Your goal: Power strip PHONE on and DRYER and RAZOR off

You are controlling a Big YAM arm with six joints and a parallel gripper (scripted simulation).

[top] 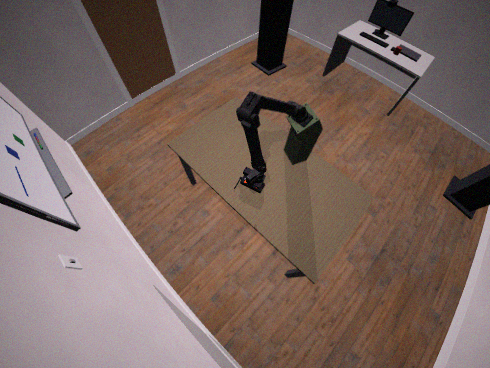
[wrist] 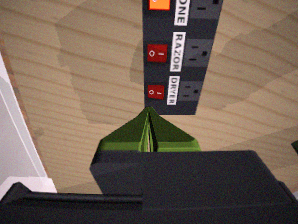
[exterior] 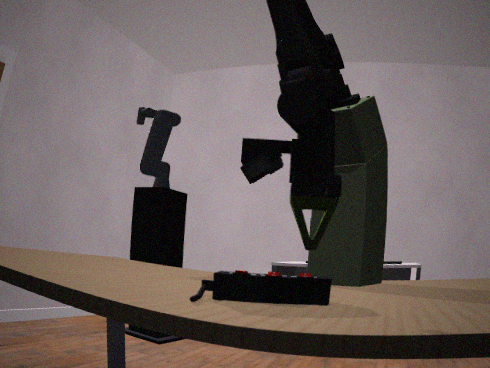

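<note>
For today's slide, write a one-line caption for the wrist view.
Shut green claw poised just off the power strip end, beside dark DRYER and RAZOR switches.

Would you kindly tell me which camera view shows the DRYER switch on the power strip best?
The wrist view: the DRYER switch is seen from above, dark red beside its label. The exterior view shows the power strip side-on, with only small red bumps on top. In the top view the strip is mostly hidden under the gripper.
</note>
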